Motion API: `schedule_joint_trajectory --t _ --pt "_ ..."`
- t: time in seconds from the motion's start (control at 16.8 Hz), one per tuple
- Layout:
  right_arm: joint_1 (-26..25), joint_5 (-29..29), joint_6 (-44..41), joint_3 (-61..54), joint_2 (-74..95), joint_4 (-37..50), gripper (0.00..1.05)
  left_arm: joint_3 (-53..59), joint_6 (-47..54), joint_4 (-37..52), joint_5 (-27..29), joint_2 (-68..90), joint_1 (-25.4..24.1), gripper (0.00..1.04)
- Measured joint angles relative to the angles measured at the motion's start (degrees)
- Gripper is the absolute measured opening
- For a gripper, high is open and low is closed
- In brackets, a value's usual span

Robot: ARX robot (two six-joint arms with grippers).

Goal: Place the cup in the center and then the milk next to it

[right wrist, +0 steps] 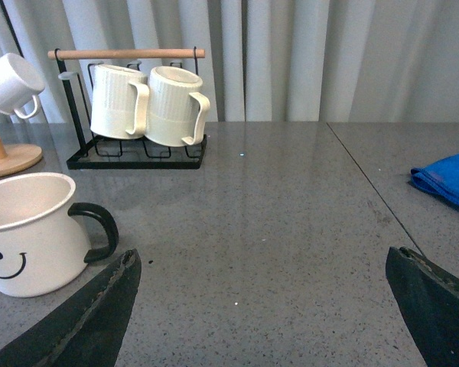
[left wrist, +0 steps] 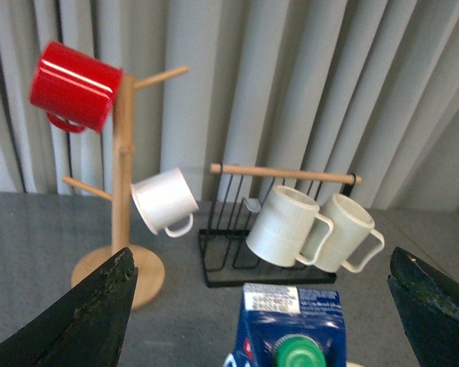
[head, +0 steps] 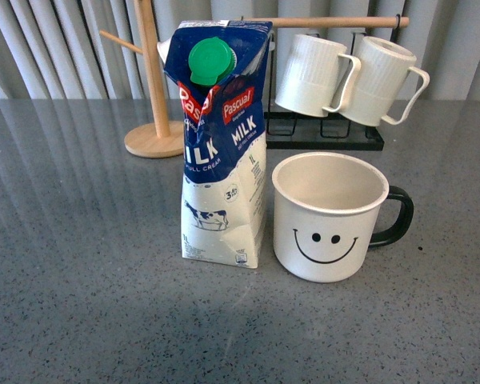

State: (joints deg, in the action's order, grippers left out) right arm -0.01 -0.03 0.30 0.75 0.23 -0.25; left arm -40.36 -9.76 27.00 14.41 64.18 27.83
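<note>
The cup point(head: 328, 216), a wide white mug with a black smiley face and dark handle, stands upright on the grey table point(head: 80, 304) near the middle. The milk point(head: 220, 144), a blue-and-white carton with a green cap, stands upright just left of it, almost touching. Neither arm shows in the front view. My left gripper point(left wrist: 264, 306) is open, above and in front of the milk's top point(left wrist: 294, 332). My right gripper point(right wrist: 264, 306) is open and empty over bare table, to the right of the cup point(right wrist: 34, 233).
A wooden mug tree point(head: 152, 80) stands behind the milk, holding a red mug point(left wrist: 75, 86) and a small white cup point(left wrist: 164, 201). A black rack point(head: 324, 132) behind the cup holds two ribbed white mugs point(head: 348, 76). A blue cloth point(right wrist: 447, 177) lies at the far right.
</note>
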Motion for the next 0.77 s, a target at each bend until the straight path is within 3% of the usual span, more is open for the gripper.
schedule_joint_trajectory --t 0.3,0.36,0.48,0.72,0.77 --pt "0.0 0.0 0.0 0.0 0.0 0.0 0.98 2.6 3.2 -6.6 -7.1 -10.3 -12.5 0.98" --pt "0.0 0.0 0.0 0.0 0.0 0.0 0.98 3.1 5.0 -10.5 -6.3 -12.8 -14.5 0.94" --pt "0.0 0.0 0.0 0.0 0.0 0.0 0.98 10.6 7.9 -11.4 -4.5 -20.2 -18.6 0.69" --pt "0.0 0.0 0.0 0.0 0.0 0.0 0.98 23.3 8.8 -7.5 -8.3 -27.1 -21.9 0.2" --pt "0.0 0.0 0.0 0.0 0.0 0.0 0.98 28.0 8.9 -6.8 -13.8 -31.6 -27.4 0.02"
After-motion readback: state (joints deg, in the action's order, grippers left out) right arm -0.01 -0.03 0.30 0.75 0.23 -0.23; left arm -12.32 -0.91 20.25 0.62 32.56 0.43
